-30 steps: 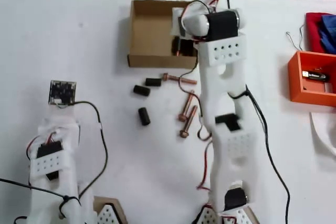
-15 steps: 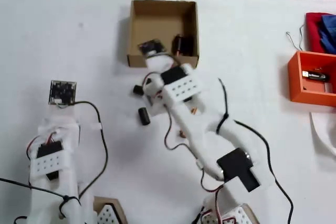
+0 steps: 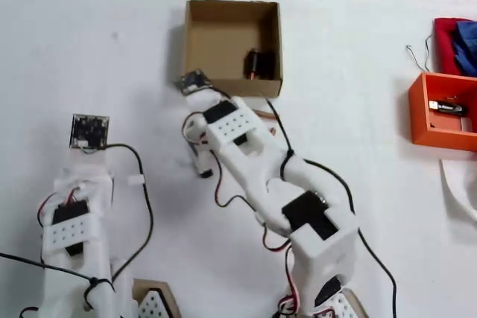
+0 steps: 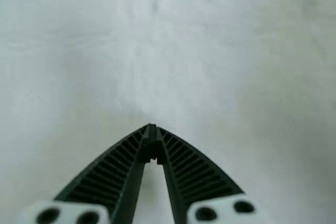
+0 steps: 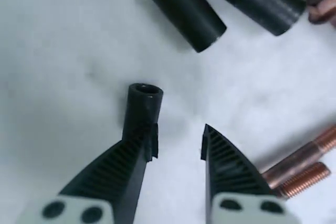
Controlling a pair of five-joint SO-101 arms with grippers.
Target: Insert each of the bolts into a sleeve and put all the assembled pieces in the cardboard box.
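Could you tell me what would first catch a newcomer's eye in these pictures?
The right arm's open pincer hangs over three black sleeves, one right next to a finger, with copper bolts close by. Beyond them on the table, the cardboard box holds what looks like one assembled piece.

Left pincer point(image 4: 151, 132) closed; right pincer point(image 5: 178, 139) spread.

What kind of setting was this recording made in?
Probably a robotics lab bench set up for a manipulation trial: a plain white table with a few loose black sleeves and copper bolts, a small cardboard box, and an orange bin off to the side.
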